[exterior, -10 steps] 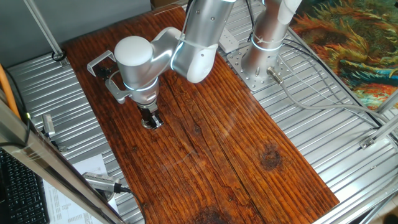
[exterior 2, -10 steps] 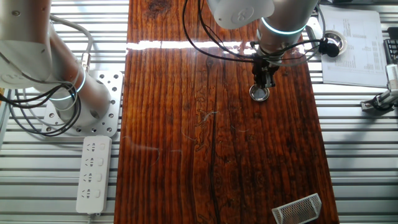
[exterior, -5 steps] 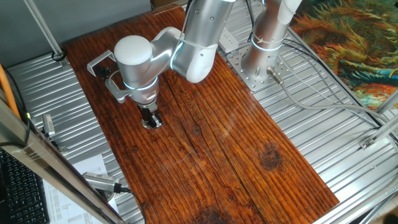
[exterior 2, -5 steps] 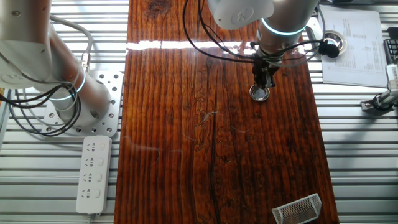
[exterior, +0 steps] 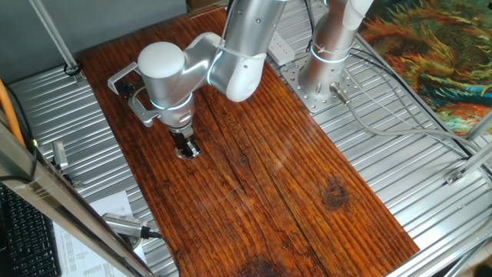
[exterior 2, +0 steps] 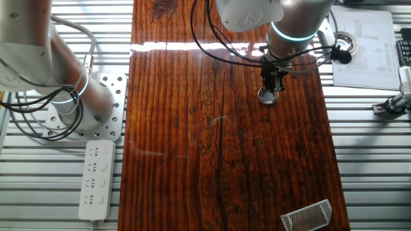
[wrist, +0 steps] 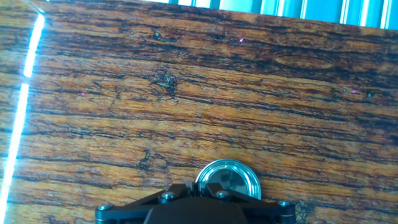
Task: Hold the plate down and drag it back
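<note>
The plate (exterior: 185, 153) is a small round metal disc with a silvery rim, lying flat on the dark wooden board (exterior: 261, 185). In the other fixed view the plate (exterior 2: 268, 97) lies near the board's right side. My gripper (exterior: 184, 148) points straight down, its closed tip resting on the plate's edge; the gripper (exterior 2: 270, 88) covers part of the disc. In the hand view the plate (wrist: 229, 179) shows its shiny rim and dark centre just beyond my gripper (wrist: 194, 186), whose fingers meet with nothing between them.
A grey mesh bracket (exterior 2: 307, 215) lies at one board corner. A second arm's base (exterior 2: 83, 102) and a power strip (exterior 2: 96, 179) sit on the ribbed metal table beside the board. Papers (exterior 2: 366, 45) lie on the other side.
My arm's wrist housing has shifted slightly. The gripper tip and the plate stay at about the same spot on the board.
</note>
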`<state>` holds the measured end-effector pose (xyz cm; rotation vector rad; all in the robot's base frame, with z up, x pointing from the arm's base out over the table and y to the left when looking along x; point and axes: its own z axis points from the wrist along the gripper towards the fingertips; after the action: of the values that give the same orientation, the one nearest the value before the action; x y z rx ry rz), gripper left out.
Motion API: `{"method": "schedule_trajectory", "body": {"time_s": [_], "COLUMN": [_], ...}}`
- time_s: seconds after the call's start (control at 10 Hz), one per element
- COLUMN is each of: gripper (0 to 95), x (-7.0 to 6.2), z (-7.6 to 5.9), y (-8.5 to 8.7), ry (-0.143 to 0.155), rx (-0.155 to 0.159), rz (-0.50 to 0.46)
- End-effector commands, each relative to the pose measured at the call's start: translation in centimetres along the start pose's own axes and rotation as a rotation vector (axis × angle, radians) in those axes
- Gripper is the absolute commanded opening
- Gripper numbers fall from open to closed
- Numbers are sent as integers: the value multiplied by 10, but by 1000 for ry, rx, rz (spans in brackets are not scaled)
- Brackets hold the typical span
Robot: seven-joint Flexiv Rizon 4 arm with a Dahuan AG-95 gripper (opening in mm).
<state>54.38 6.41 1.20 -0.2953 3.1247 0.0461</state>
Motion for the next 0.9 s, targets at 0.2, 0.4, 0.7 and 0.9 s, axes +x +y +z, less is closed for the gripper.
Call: {"method": "schedule_trajectory", "body": {"time_s": [0.2,0.4,0.7,0.9], "gripper": [0,0,0,0], "x": [-1,-1,-1,-1], "z": [0,0,-1,0], "y": [0,1,1,2], "ry": [3,4,6,4], "rx": [-9,-8,-10,-11], "rz": [-3,-7,-12,-13]}}
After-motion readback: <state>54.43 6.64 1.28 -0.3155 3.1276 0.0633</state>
